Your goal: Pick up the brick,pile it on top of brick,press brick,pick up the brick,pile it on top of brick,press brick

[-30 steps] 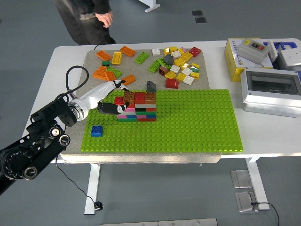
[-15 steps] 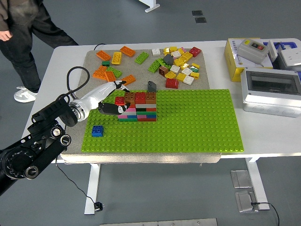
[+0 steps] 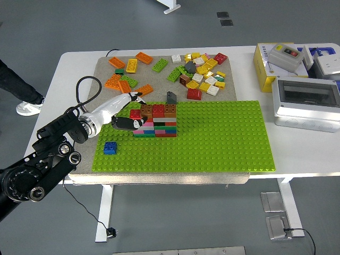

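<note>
There is one view only, from high on the robot's own side, looking forward and down. It stands far enough back to take in most of the white bench (image 3: 69, 62), its near edge low in the picture and grey floor showing beyond three sides. The green baseplate (image 3: 223, 138) sits near the middle. The left arm (image 3: 50, 154) enters from the lower left corner.

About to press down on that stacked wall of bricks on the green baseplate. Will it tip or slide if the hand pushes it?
Probably stays put: the brick stack sits studded onto the green baseplate, several layers tall and wider than high. A sideways shove from the left hand at its left end might pop off the red brick on top there. The bricks look rigid.
</note>
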